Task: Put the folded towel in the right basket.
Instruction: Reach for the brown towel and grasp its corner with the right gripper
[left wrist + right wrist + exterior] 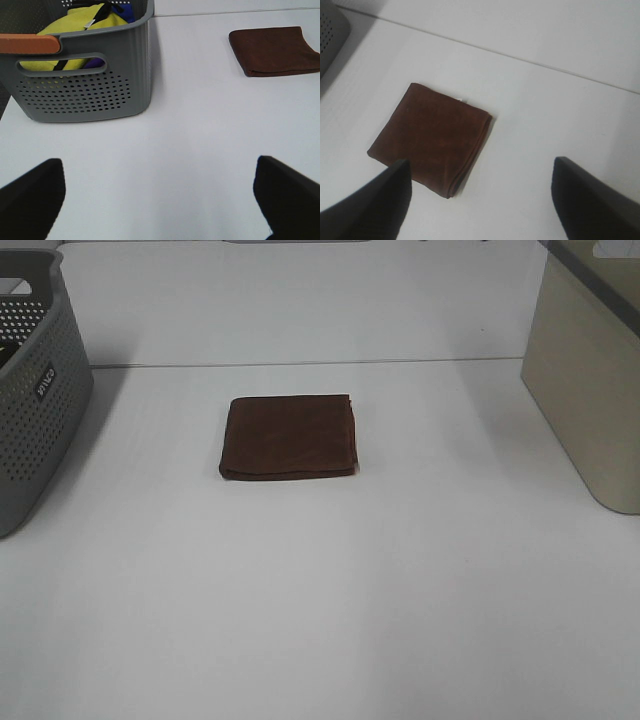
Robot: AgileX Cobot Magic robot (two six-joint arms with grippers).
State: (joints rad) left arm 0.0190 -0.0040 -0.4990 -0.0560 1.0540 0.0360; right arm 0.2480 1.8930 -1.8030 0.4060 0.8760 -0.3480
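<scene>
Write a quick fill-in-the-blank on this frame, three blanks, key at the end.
1. The folded towel on the table is ____ in colour.
2. The grey basket holding the yellow cloth stands on the ____ of the exterior high view.
3. The left hand and the right hand are both ____, holding nothing.
Missing: brown; left; open.

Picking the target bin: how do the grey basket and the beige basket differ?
The grey perforated plastic basket stands at the left, the plain-walled beige plastic basket at the right. The grey one holds a yellow item; the beige one's inside is hidden. Both stand upright on the white table.
</scene>
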